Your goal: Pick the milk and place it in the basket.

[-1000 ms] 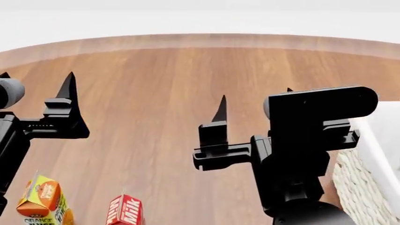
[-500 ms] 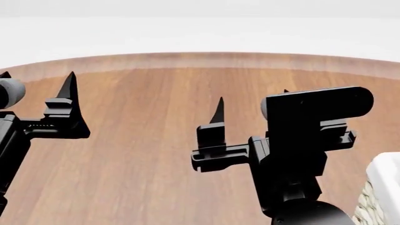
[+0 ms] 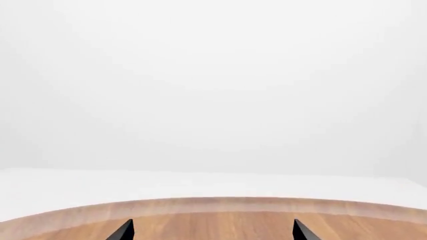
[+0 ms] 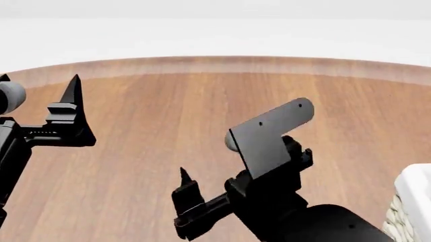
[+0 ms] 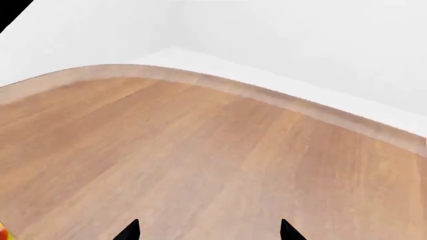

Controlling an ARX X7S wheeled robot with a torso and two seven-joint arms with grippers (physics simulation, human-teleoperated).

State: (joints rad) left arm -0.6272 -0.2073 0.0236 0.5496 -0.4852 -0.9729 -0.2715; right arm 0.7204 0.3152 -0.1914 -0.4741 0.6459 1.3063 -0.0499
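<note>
The big round brown wooden bench (image 4: 202, 131) filled most of the head view, with its curved edge running across the upper part of the frame and a plain white floor and wall behind it.

The left black tool (image 4: 37, 83) was at the left edge of the head view, near the middle. One pointed finger (image 4: 70, 93) stood straight up, and only the tip of the other showed at the far left edge. In the left wrist view, two dark fingertips (image 3: 123, 231) poked in at the bottom of the frame, well apart, with nothing between them. So the left tool was open and held nothing.

The right black tool (image 5: 208, 231) was low in the middle of the head view, and the arm (image 4: 269, 151) was tipped over to one side. Only one pointed finger (image 4: 185, 177) showed there. In the right wrist view, two dark tips stood well apart at the bottom of the frame, over bare wood. The right tool was open and empty too.

The red-topped milk carton was not in any of the views. A tiny orange bit showed at the lower left corner of the right wrist view, too small to tell what it was.

Only a corner of the cream woven basket with white cloth (image 4: 411, 201) showed, at the lower right edge of the head view.
</note>
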